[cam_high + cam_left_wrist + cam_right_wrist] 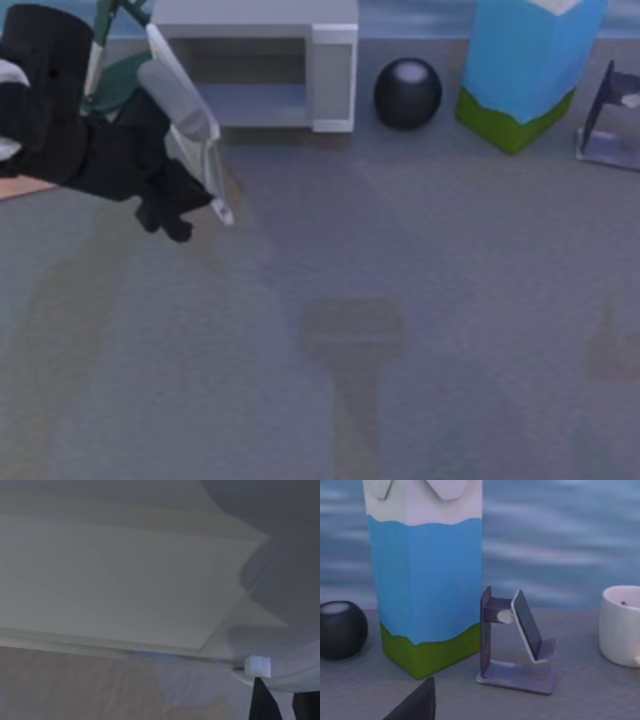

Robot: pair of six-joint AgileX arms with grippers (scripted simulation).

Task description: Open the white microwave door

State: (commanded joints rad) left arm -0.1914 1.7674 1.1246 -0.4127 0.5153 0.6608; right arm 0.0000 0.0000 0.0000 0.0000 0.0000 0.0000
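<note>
A black robot arm

The left arm [70,130] is chunky and black, with a white patch and stubby black fingers [165,215].

Tabletop [400,330]: the whole near and middle area is bare, giving open passage across its width.

Back row, left to right: microwave [335,75], black sphere [407,92], blue-and-green carton [525,70], phone stand [610,125]. A white mug [620,625] shows beside the stand in the right wrist view. Gaps between these are narrow.

The door [185,125] stands swung out from the microwave's left edge, slanting over the tabletop's left rear. The left hand [175,210] and its arm fill the space just left of the door's free edge. The cavity [250,85] is exposed and reachable from the front and right. In the left wrist view the door panel blocks nearly everything.
</note>
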